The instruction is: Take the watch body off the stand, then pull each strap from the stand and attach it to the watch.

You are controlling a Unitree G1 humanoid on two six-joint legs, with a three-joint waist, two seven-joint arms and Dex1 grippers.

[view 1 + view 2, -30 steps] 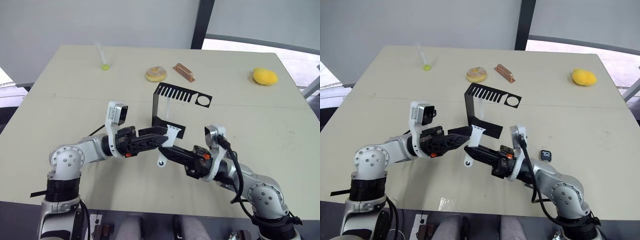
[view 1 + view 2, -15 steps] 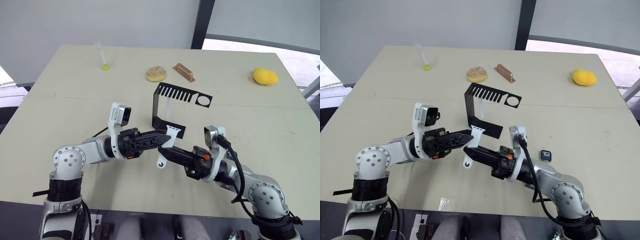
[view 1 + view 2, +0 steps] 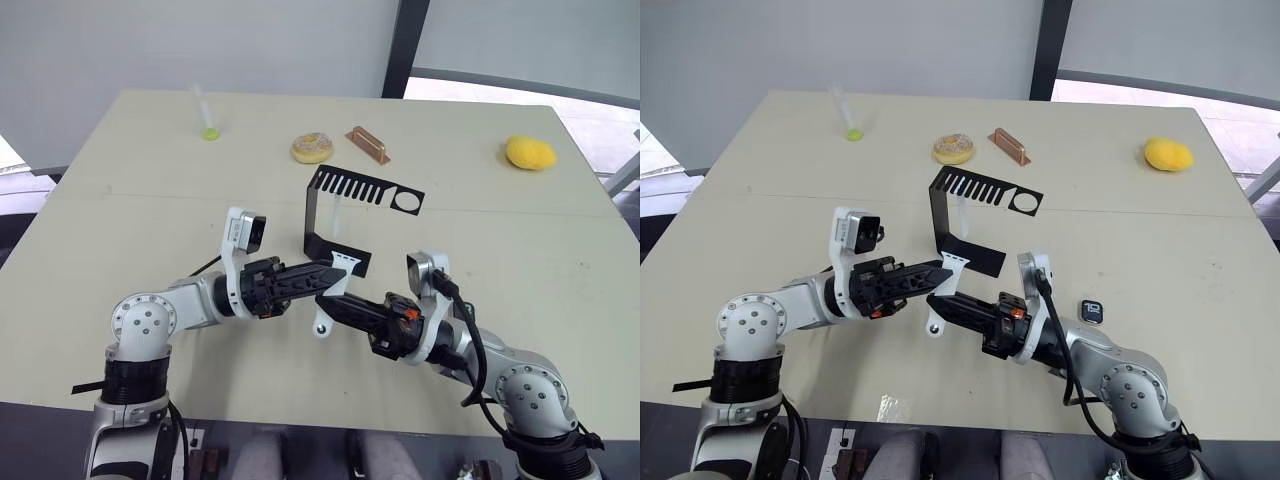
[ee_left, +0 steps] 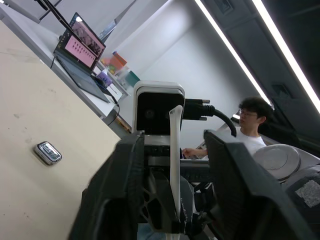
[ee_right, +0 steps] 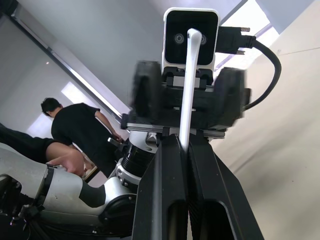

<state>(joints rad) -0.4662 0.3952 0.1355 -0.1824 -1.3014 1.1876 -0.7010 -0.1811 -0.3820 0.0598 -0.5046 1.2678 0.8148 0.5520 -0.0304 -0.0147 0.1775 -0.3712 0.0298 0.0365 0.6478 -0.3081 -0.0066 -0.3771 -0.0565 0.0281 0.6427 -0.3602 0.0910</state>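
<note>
A pale beige table [image 3: 120, 230] with a seam across it stands before a plain grey wall [image 3: 150, 40]. At twelve o'clock a dark vertical post [image 3: 405, 45] splits the wall from a bright window strip [image 3: 560, 100] at two o'clock. In the left wrist view, long ceiling light strips [image 4: 235, 47] run overhead, an open laptop [image 4: 80, 45] sits on a far desk, and a seated person [image 4: 247, 132] is at three o'clock. In the right wrist view another person [image 5: 80, 132] in black stands at nine o'clock

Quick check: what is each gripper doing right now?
Left gripper: closing, fingers either side of the white strap.
Right gripper: shut on the strap.
</note>
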